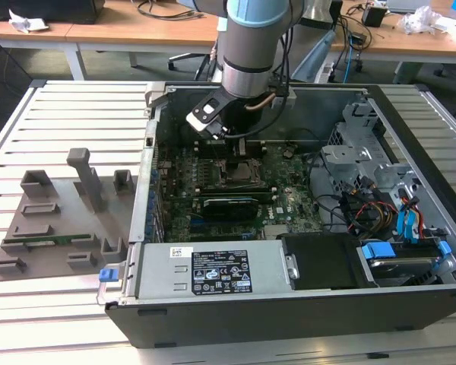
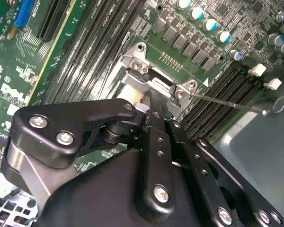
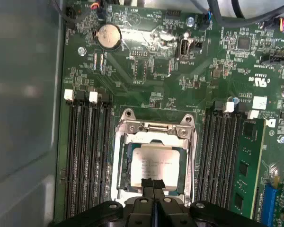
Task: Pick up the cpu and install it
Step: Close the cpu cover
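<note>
While the gripper hangs with fingertips pressed together, pinching nothing, right over the cpu, it lies flat inside the socket frame, well off the motherboard edges; placement looks done, latching unclear

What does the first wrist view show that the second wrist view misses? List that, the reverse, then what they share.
First wrist view: the cpu lying inside the socket frame, a coin battery. Second wrist view: a row of capacitors, a thin lever rod. Both: the socket frame, memory slots, the shut end effector.
</note>
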You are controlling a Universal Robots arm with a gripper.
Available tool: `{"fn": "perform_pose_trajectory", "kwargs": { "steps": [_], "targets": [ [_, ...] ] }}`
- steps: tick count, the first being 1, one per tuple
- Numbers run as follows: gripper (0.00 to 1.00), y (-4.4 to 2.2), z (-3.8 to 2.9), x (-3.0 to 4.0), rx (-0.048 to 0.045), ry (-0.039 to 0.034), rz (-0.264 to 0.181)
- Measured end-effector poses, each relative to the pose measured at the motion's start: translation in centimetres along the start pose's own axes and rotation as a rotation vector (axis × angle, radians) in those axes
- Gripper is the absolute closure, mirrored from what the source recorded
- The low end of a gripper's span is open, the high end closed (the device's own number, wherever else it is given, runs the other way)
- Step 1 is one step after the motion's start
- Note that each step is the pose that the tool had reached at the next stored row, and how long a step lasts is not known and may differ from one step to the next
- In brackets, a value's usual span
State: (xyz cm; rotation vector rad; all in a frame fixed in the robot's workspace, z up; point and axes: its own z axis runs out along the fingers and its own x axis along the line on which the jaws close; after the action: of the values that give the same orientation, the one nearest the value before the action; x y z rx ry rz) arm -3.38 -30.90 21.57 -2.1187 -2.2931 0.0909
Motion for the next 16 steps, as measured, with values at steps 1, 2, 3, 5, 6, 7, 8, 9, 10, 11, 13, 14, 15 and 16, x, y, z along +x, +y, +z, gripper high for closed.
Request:
{"fn": "perform_pose_trajectory", "kwargs": {
  "steps": [1,2,3,5,6,7,8,9,10,11,13,14,15,16],
  "targets": [
    [0.89,-0.38,0.45,0.04,-0.0001,0.0000,0.000],
    [0.89,-0.45,0.55,0.05,-0.0001,-0.0001,0.000],
    [0.89,-0.53,0.62,0.06,-0.0001,0.0000,0.000],
    [0.89,-0.81,0.75,0.09,-0.0001,0.0000,0.000],
    [0.89,-0.94,0.83,0.10,-0.0001,-0.0001,0.000],
    [0.89,-0.99,0.88,0.11,-0.0001,0.0000,0.000],
    [0.89,-0.99,0.92,0.11,-0.0001,0.0000,0.000],
    [0.89,-0.99,0.96,0.11,-0.0001,0.0000,0.000],
    [0.89,-0.99,1.00,0.11,-0.0001,0.0000,0.000],
    [0.89,-0.99,1.06,0.11,-0.0001,0.0000,0.000],
    [0.89,-0.93,1.14,0.10,0.0002,-0.0004,0.000],
    [0.89,-0.82,1.14,0.09,0.0001,-0.0004,-0.001],
    [0.89,-0.67,1.13,0.09,0.0001,-0.0003,-0.002],
    [0.89,-0.25,1.11,0.05,-0.0001,-0.0004,-0.005]
  ]
}}
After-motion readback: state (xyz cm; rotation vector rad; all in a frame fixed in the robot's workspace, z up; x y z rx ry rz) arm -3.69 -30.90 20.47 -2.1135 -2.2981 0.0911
